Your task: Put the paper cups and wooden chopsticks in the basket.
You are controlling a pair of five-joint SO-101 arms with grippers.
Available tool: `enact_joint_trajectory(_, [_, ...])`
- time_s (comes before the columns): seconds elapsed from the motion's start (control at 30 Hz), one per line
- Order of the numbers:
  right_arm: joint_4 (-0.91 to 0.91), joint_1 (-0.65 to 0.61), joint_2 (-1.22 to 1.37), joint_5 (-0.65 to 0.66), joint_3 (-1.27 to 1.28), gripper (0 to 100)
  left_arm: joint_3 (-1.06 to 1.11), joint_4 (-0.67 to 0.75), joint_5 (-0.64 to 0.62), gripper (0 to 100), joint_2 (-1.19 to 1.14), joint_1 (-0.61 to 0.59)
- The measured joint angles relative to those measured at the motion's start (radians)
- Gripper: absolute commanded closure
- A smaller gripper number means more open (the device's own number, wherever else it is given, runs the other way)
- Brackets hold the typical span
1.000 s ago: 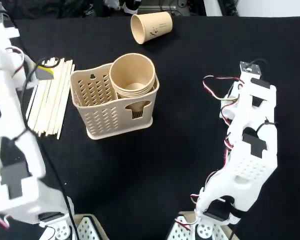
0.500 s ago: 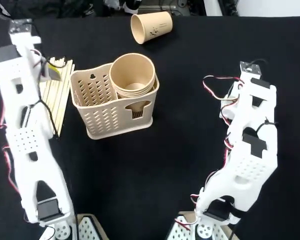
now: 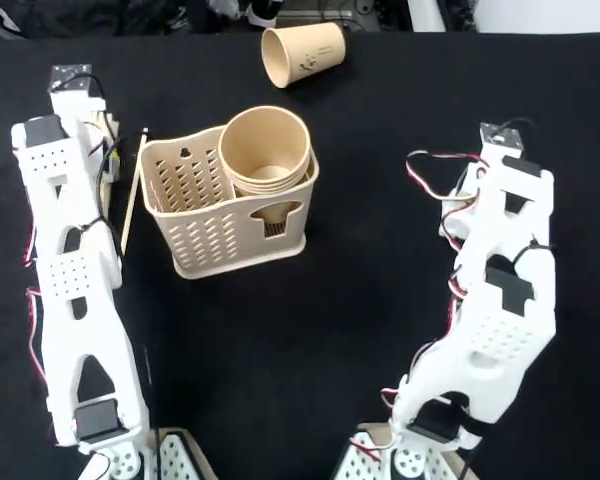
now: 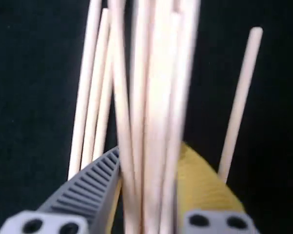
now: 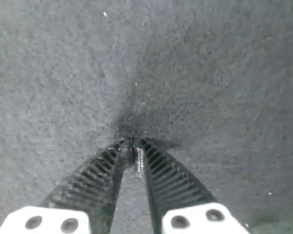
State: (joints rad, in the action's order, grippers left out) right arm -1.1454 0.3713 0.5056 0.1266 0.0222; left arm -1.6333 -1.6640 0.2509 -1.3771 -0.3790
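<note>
Chopsticks (image 4: 156,73) fill the gap between the jaws of the left claw (image 4: 150,155), which is clamped on a bundle of them at the left of the table (image 3: 360,130), just left of the basket (image 3: 215,235). Not all are caught: one stick (image 3: 133,190) lies loose between the arm and the basket wall, and a few more sit outside the grey jaw.

The step in hand looks like lifting this bundle. To do it well, the claw should stay tight and rise straight up until the tips are off the table, since round sticks held near one end can fan out or slide. Then swing right, tip the bundle upright and lower it into the basket's left compartment — the right one holds stacked cups (image 3: 265,150) — before letting go low, so nothing bounces out. The loose stick likely needs a second pick.

One cup (image 3: 302,53) lies on its side at the far edge, well apart from the basket. The right claw (image 5: 134,146) rests with its jaws together, tips on the table — holding nothing.
</note>
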Motion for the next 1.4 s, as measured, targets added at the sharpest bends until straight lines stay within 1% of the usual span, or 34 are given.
enact_joint_trajectory(0.1, [0.0,0.0,0.0,0.0,0.0,98.7,0.0,-0.049,0.038,97,0.012,0.008])
enact_joint_trajectory(0.27, [0.0,0.0,0.0,0.0,0.0,98.7,0.003,-0.087,0.034,97,0.054,0.005])
enact_joint_trajectory(0.53, [0.0,0.0,0.0,0.0,0.0,98.7,0.005,-0.092,-0.12,97,0.224,0.005])
enact_joint_trajectory(0.87, [0.0,0.0,0.0,0.0,0.0,98.7,0.005,-0.095,-0.279,97,0.482,0.005])
enact_joint_trajectory(1.03, [0.0,0.0,0.0,0.0,0.0,98.7,0.005,-0.095,-0.345,97,0.66,0.011])
enact_joint_trajectory(1.4, [0.0,0.0,0.0,0.0,0.0,98.7,0.003,-0.095,-0.453,97,1.022,0.074])
